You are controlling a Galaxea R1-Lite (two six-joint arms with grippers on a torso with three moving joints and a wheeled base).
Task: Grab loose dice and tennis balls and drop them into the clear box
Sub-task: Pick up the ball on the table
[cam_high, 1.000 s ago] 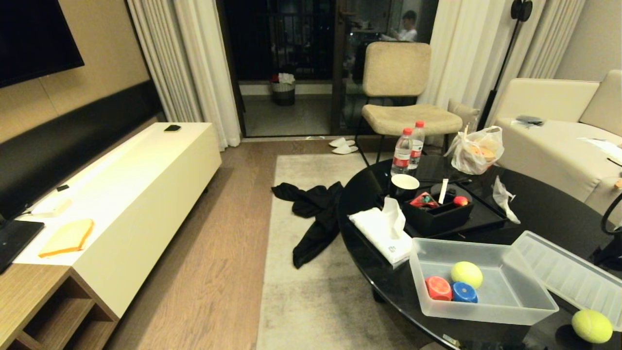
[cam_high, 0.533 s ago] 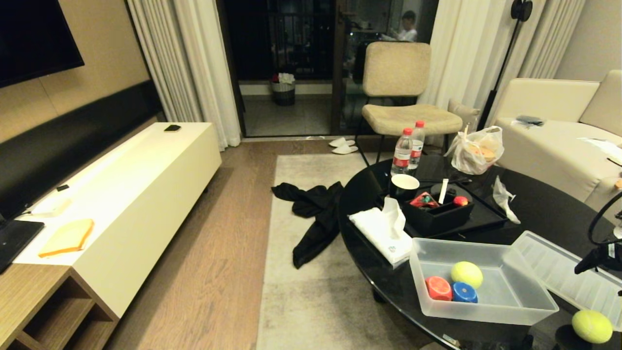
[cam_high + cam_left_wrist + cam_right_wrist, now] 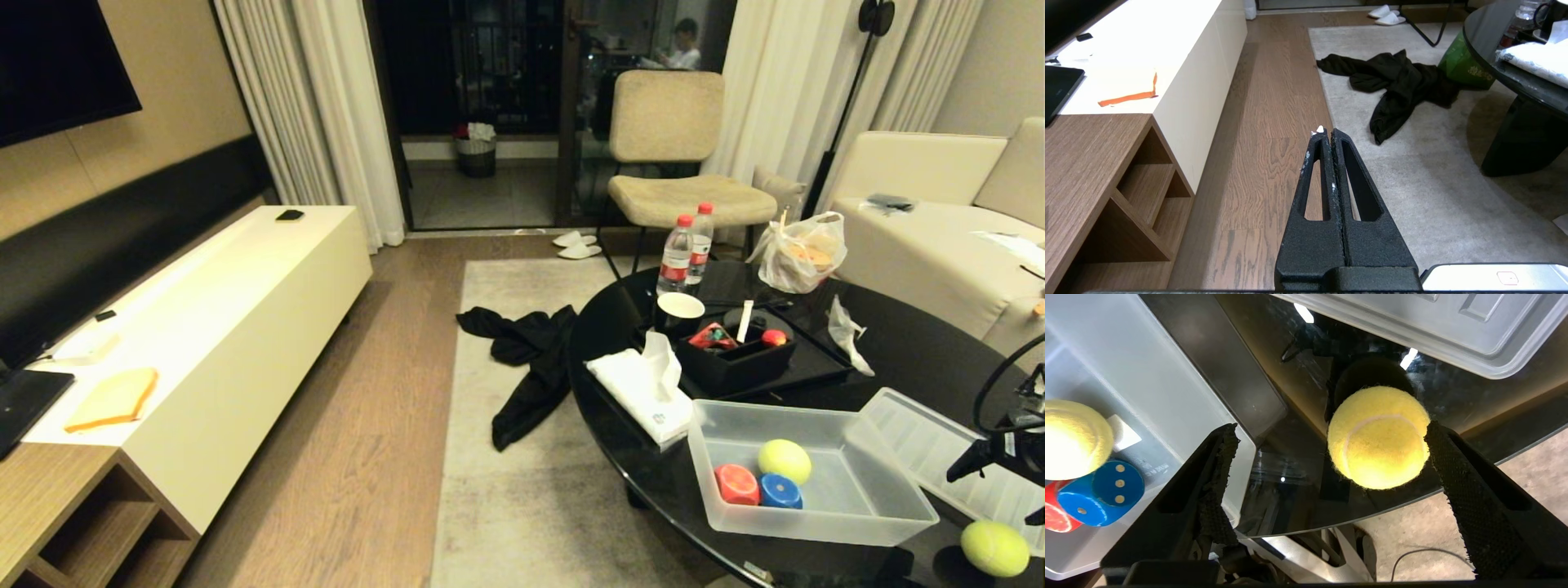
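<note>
Right claw (image 3: pixel 1327 473), fingers spread wide and holding nothing, hangs above the loose tennis ball (image 3: pixel 1378 436) near the surface's edge, at four o'clock of the clear box (image 3: pixel 816 523). Centre first, then lower and close gently.

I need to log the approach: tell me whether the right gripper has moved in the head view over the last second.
Yes. The right gripper has come in from the right edge, over the ribbed lid, toward the loose tennis ball; neither has shifted.
</note>
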